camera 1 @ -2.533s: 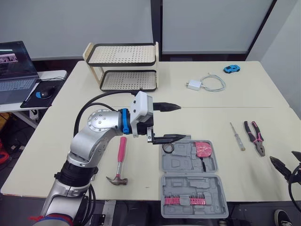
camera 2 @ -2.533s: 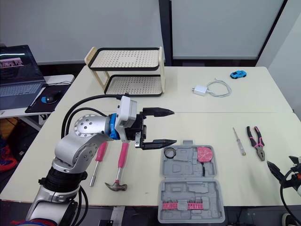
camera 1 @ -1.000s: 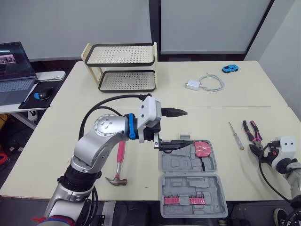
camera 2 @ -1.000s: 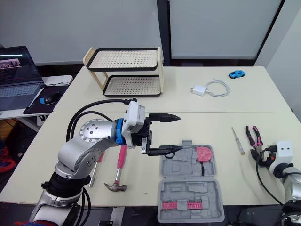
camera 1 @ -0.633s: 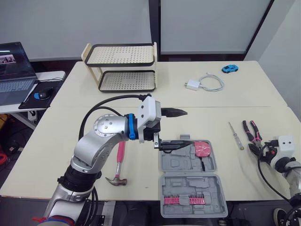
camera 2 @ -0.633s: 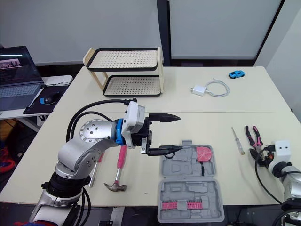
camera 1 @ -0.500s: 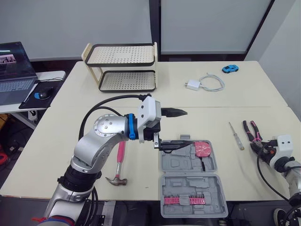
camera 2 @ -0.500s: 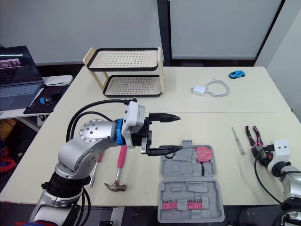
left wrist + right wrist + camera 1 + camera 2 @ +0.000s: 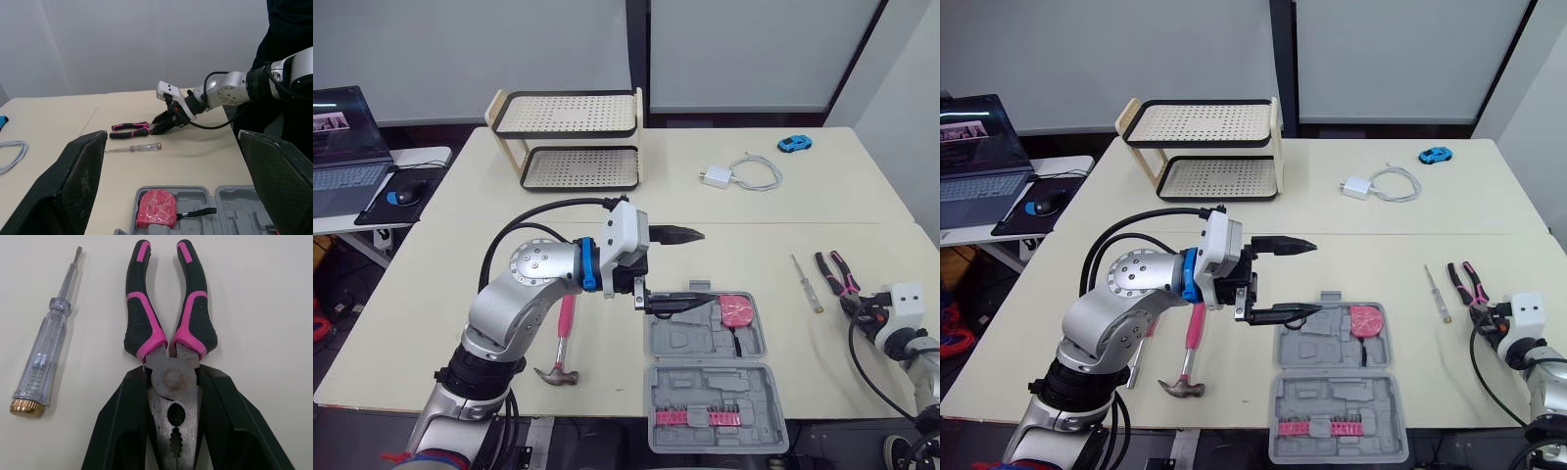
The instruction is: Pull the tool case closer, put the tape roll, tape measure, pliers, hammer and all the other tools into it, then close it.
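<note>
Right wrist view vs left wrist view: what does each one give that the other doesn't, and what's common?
Right wrist alone: a close-up of the pliers' metal head gripped between the right gripper's fingers, plus the screwdriver's brass end cap.
Left wrist alone: the open tool case with the pink tape measure in it, a white cable, and the right arm reaching in.
Both: pliers and screwdriver lying side by side, apart, on the table, with the right gripper at the pliers.
</note>
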